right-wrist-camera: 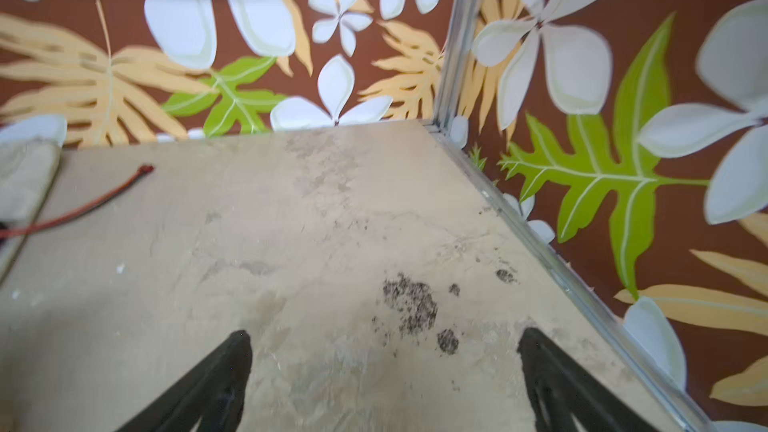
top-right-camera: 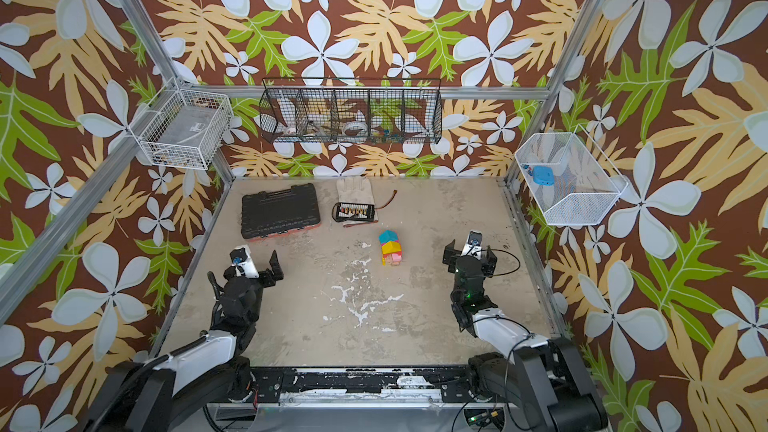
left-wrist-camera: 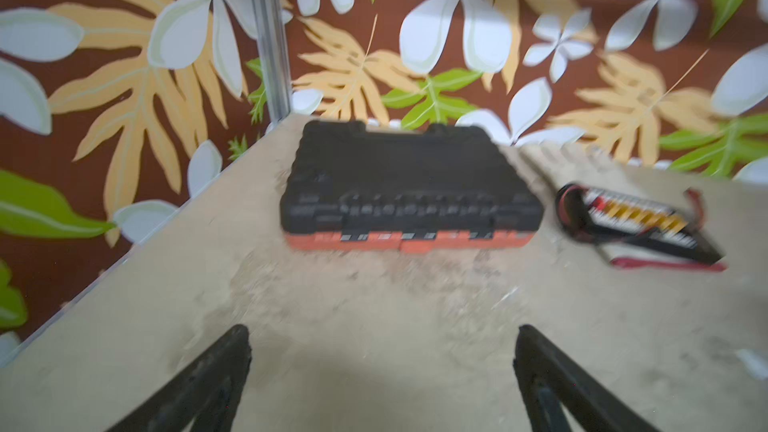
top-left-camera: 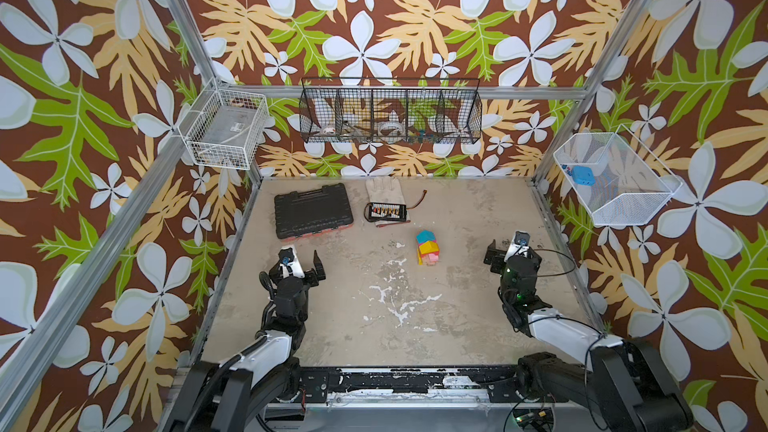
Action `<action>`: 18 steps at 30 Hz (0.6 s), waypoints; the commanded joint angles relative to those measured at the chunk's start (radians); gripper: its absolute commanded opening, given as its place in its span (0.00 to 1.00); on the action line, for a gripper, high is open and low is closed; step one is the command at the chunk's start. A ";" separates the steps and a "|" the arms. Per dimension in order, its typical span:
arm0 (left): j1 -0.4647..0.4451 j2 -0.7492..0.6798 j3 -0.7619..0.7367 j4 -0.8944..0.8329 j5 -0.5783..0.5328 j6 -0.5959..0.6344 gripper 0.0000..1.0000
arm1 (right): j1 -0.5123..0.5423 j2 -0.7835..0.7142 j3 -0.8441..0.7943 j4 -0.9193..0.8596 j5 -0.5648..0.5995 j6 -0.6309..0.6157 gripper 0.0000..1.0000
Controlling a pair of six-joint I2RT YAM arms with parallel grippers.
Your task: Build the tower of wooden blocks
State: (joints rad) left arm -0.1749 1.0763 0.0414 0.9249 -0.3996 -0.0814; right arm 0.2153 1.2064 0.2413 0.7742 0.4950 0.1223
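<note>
The tower [top-left-camera: 428, 248] [top-right-camera: 390, 248] stands in the middle of the table, slightly to the right. It is a small stack of wood blocks: pink and plain wood low down, yellow, magenta and orange above, a teal piece [top-left-camera: 424, 237] on top. My left gripper [top-left-camera: 303, 258] [top-right-camera: 258, 260] hovers well to its left, open and empty; the left wrist view shows its gripper [left-wrist-camera: 382, 336] over bare table. My right gripper [top-left-camera: 513, 249] [top-right-camera: 470, 250] is off to the tower's right, also open and empty, its gripper [right-wrist-camera: 384, 340] over bare table. Neither wrist view shows the tower.
A black tool case [top-left-camera: 313, 216] [left-wrist-camera: 407, 189] lies at the back left. Beside it a work glove [top-left-camera: 383, 192] carries a small battery board [top-left-camera: 386, 211] with wires. Wire baskets [top-left-camera: 390, 116] hang on the walls above the table.
</note>
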 commanded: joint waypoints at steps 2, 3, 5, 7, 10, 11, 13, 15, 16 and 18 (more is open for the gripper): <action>0.006 0.063 0.001 0.249 -0.028 0.053 1.00 | 0.025 0.115 0.010 0.177 0.032 -0.084 0.95; 0.007 0.099 0.010 0.286 -0.073 0.034 1.00 | 0.009 0.143 0.022 0.201 -0.032 -0.117 0.85; 0.028 0.203 0.012 0.401 -0.111 -0.008 1.00 | 0.009 0.183 0.067 0.160 -0.023 -0.128 0.82; 0.079 0.312 0.020 0.502 0.010 -0.004 1.00 | 0.009 0.188 0.056 0.194 -0.026 -0.152 0.81; 0.086 0.403 0.099 0.439 0.154 0.048 1.00 | -0.033 0.249 -0.137 0.635 -0.013 -0.143 0.85; 0.089 0.367 0.105 0.367 0.169 0.031 1.00 | -0.070 0.229 -0.141 0.604 -0.068 -0.104 0.92; 0.101 0.385 0.090 0.431 0.153 0.016 1.00 | -0.121 0.294 -0.094 0.563 -0.167 -0.080 1.00; 0.103 0.361 0.104 0.357 0.146 0.003 1.00 | -0.123 0.295 -0.082 0.548 -0.174 -0.080 1.00; 0.103 0.365 0.105 0.366 0.146 -0.001 1.00 | -0.134 0.250 -0.047 0.398 -0.192 -0.048 1.00; 0.103 0.381 0.098 0.407 0.143 0.011 1.00 | -0.142 0.288 -0.072 0.513 -0.195 -0.067 1.00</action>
State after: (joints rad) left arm -0.0742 1.4540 0.1383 1.2858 -0.2714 -0.0731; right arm 0.0784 1.4818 0.1715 1.2263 0.3443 0.0376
